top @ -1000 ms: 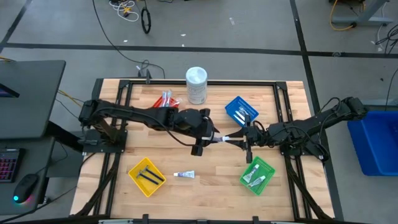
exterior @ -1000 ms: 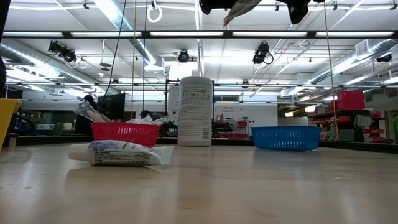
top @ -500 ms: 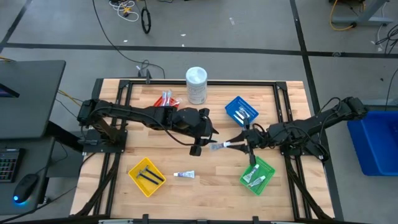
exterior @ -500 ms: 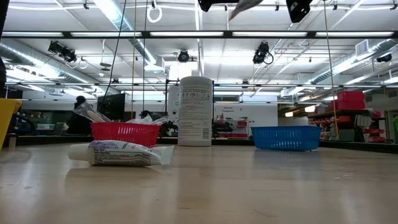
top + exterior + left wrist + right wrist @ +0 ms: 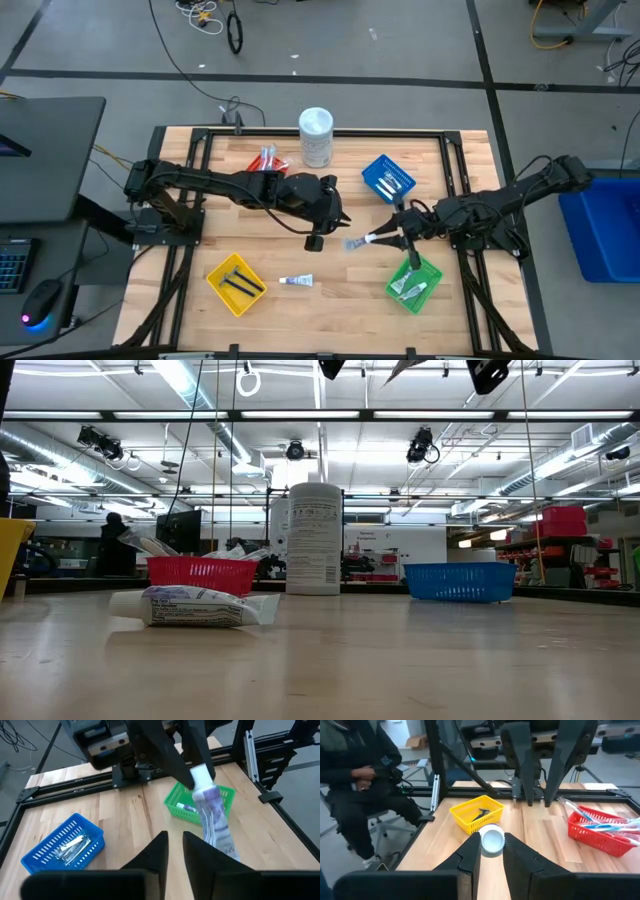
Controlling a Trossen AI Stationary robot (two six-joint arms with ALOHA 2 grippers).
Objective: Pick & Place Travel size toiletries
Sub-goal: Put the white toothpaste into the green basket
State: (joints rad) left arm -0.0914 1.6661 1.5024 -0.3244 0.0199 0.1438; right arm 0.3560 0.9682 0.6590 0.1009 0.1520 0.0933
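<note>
Jaws of the right gripper clamped on the capped end of a small white tube, held in the air over bare wood mid-tabletop, just beside the green basket; jaws of the left gripper nearly closed on nothing, close to the tube's free end but apart from it. Elsewhere: another tube lying flat near the front edge beside the yellow basket, with red basket, tall white container and blue basket along the far side, leaving open wood between.
</note>
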